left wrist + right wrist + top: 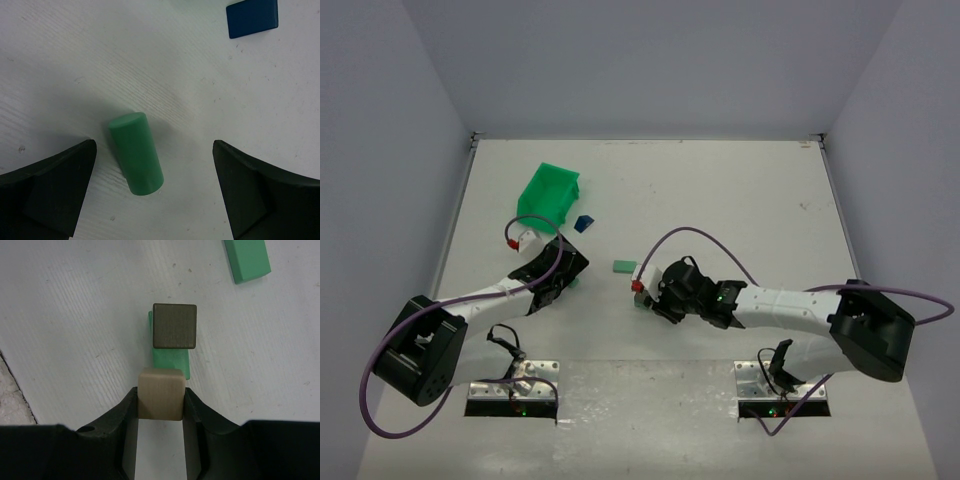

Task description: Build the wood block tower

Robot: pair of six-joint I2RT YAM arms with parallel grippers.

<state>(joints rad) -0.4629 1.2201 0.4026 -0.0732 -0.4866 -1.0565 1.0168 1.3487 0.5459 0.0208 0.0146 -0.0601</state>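
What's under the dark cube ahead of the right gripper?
A green block lies under the dark cube; its near part and a left sliver show, the rest is covered.

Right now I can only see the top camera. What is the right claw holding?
Observer: A tan cube, pinched in the shut right claw.
Kid: Is anything under the left claw?
Observer: A green cylinder lies on its side inside the wide-open left claw, touching neither side.
Kid: Is anything stacked yet?
Observer: Yes. Just ahead of the tan cube, a dark cube sits on a green block.
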